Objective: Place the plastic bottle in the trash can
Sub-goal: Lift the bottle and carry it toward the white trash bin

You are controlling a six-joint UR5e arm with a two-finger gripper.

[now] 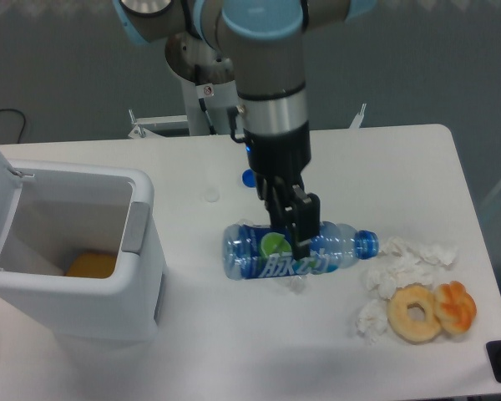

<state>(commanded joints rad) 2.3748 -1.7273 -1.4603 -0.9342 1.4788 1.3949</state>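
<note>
At the centre of the surface (234, 334) you see the plastic bottle (267, 255), clear, blue label with white characters and green circle, gripped sideways by the closed jaws, the trash can (142, 276) at nine o'clock.

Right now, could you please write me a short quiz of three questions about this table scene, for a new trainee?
1. True or false: the hand is closed on the big bottle around its middle.
2. What lies inside the open trash can? A) an orange object B) a doughnut C) a blue cap
3. Fill in: the neck of the big bottle points toward the ____ and the crumpled tissues, away from the trash can.

Key:
1. True. The fingers clamp the blue label.
2. A. The orange object sits at the bottom.
3. Doughnut. It lies near the front right corner, beside an orange pastry.
</note>
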